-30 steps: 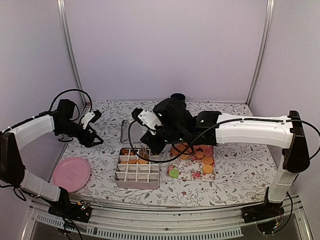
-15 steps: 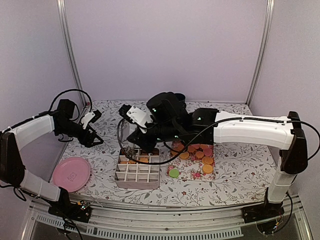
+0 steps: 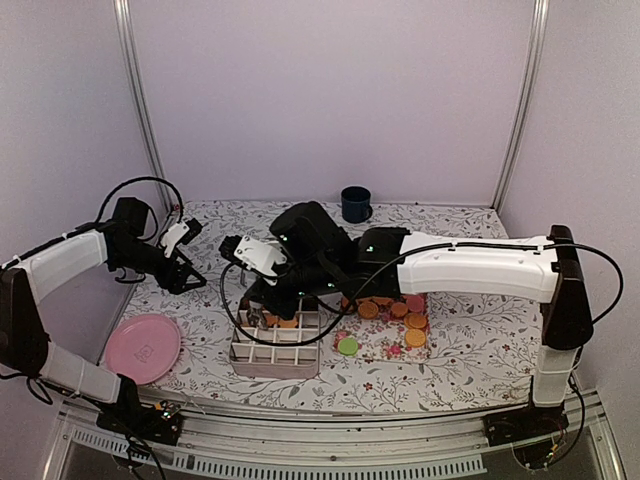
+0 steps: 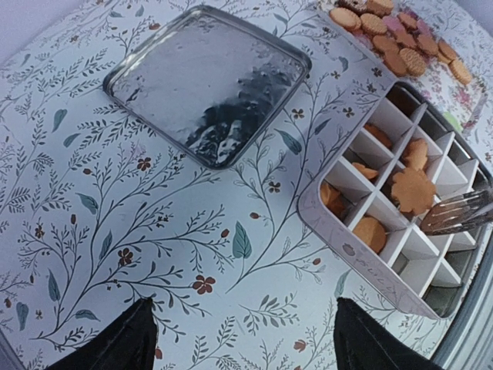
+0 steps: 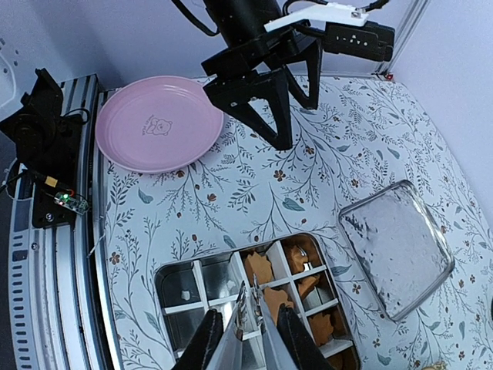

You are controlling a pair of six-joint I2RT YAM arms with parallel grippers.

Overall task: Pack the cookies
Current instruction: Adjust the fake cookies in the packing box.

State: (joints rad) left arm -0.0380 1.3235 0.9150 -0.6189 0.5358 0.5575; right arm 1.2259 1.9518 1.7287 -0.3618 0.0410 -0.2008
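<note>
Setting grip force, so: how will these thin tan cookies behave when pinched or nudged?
Probably brittle: the cookies look thin and biscuit-like, so a hard squeeze from the metal tongs might crack one. Likely light: some rest tilted in cells of the divided box. Being flat, they should slide rather than roll unless stood on edge.

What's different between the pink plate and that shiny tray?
The pink plate is round; the shiny tray is square with rounded corners. The plate is pink with a small printed figure; the tray is silvery and reflective. The plate sits by the front edge, the tray farther back. Both lie flat on the flowered table.
</note>
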